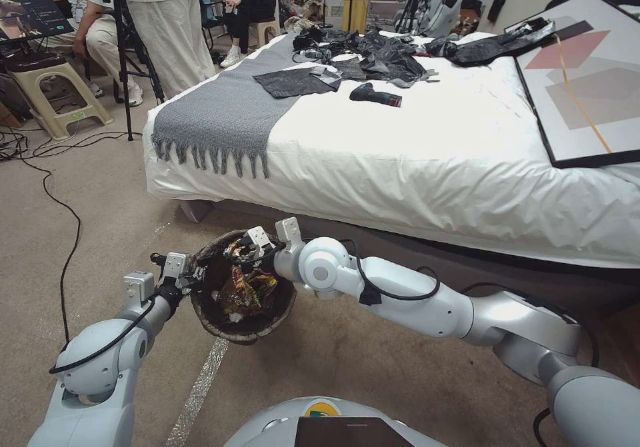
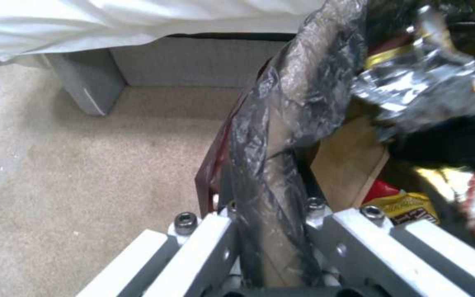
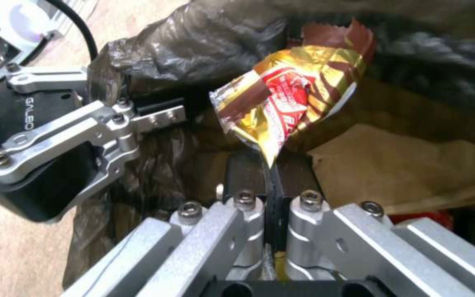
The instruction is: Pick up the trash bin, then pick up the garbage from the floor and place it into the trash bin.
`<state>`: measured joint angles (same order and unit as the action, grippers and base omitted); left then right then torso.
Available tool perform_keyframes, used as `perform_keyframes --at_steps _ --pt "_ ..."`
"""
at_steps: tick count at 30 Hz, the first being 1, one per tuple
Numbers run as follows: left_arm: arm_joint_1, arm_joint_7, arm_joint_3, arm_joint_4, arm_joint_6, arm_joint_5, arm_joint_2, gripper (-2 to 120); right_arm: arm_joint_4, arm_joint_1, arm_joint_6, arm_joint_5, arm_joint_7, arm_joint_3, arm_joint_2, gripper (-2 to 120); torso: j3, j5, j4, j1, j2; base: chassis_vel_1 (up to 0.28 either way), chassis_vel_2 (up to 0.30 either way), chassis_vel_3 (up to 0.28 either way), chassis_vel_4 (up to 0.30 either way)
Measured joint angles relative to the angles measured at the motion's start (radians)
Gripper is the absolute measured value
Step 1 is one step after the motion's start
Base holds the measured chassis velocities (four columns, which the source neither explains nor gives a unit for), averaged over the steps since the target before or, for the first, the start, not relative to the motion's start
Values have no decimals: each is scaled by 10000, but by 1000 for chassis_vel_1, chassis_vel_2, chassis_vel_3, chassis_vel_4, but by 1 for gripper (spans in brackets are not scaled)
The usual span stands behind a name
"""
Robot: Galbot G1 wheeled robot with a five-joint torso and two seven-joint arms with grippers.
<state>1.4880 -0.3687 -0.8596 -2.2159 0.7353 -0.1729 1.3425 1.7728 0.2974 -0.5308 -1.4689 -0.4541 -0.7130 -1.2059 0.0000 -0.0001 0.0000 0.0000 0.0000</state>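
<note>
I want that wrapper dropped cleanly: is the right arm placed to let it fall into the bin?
Probably yes. The right gripper is shut on the gold-and-red wrapper over the open trash bin, which the left gripper clamps by the rim. Below lie earlier litter and a brown paper bag, nothing blocking.

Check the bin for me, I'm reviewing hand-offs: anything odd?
The trash bin hangs tilted off the floor, the left end effector clamped on its bagged rim. The right end effector pinches a gold-and-red wrapper over the opening, not released. Nothing has spilled.
</note>
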Motion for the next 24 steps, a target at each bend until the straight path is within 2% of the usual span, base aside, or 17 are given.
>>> perform_keyframes --at_steps 7,8,11,14,18,20,23,24 --pt "20 -7 27 2 0 6 73 0 -592 2 9 224 -94 -48 -506 -1 0 0 0 0 0 0 0 0 0" --pt "33 -14 22 1 0 6 71 0 -645 3 10 278 -191 -56 -565 6 0 0 0 0 0 0 0 0 0" --pt "43 -16 9 0 0 6 65 0 -672 1 18 321 -236 -63 -591 11 0 0 1 0 0 0 0 0 0" --pt "63 -24 5 -16 0 5 56 0 -674 -39 16 372 -283 -22 -583 26 0 1 0 0 0 0 0 0 0" --pt "68 -27 9 -24 0 8 55 0 -674 -102 3 403 -300 16 -511 36 0 1 1 0 0 0 0 0 0" --pt "63 -35 10 -37 0 9 43 0 -648 -164 -11 421 -304 56 -400 48 0 1 0 0 0 0 0 0 0" --pt "61 -36 10 -43 0 12 33 0 -625 -186 -21 434 -307 77 -341 53 0 1 0 0 0 0 0 0 0" --pt "63 -29 10 -58 0 10 15 0 -602 -197 -32 441 -315 97 -289 59 1 1 0 0 0 0 0 0 0"
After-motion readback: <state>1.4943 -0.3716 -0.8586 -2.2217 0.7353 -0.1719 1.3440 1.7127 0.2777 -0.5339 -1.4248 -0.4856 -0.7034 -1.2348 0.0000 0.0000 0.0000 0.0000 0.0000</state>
